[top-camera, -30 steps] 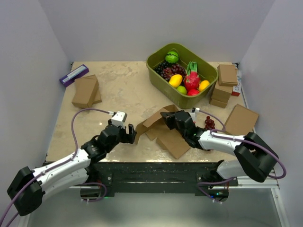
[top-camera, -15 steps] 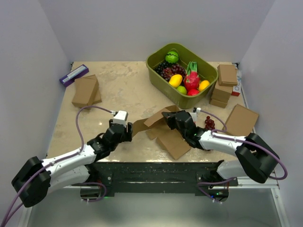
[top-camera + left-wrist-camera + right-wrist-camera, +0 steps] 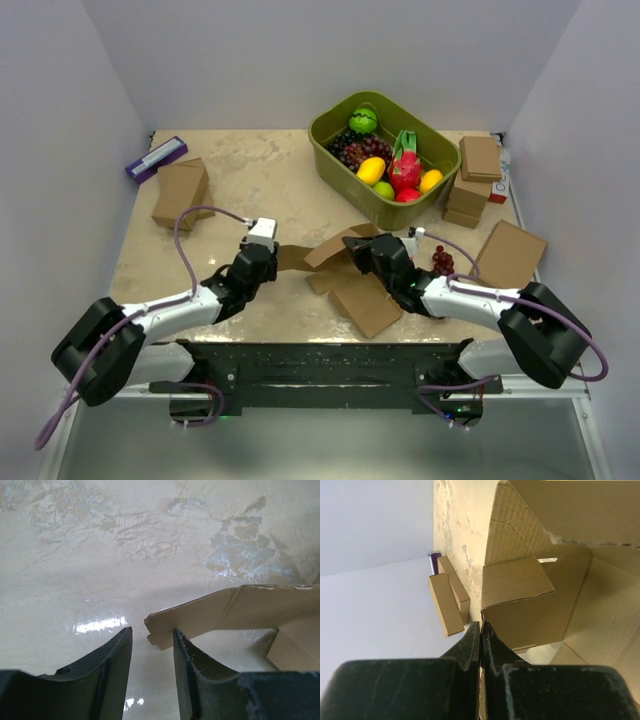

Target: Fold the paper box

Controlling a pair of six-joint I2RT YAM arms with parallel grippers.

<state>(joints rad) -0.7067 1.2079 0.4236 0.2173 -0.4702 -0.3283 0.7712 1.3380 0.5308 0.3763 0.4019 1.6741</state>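
**A:** How do the jaws stand?

**B:** The left jaws are apart. The tip of a side flap (image 3: 210,615) sits right at their mouth, not pinched. The right jaws are pressed together on a thin edge of the paper box (image 3: 365,305), as far as the wrist view shows.

**A:** Where is the box?

**B:** It's half-folded by the middle of the bench's (image 3: 260,180) near edge, between the two arms. Some panels are raised and one lies flat.

**A:** How will it handle?

**B:** I'd judge it light. It's thin corrugated card, stiff across a panel and willing to bend only at the creases. The cut edges look ragged, so it could tear or buckle. I'd grip well onto the flap, close to its crease, rather than at the tip.

**A:** Any writing?

**B:** None on the cardboard, which is plain brown. There's a green bin (image 3: 390,212) of fruit toward the far right. Ready-made boxes (image 3: 478,158) are stacked at the right edge, and more lie near the left. The purple item (image 3: 155,158) in the far-left corner is too small to read.
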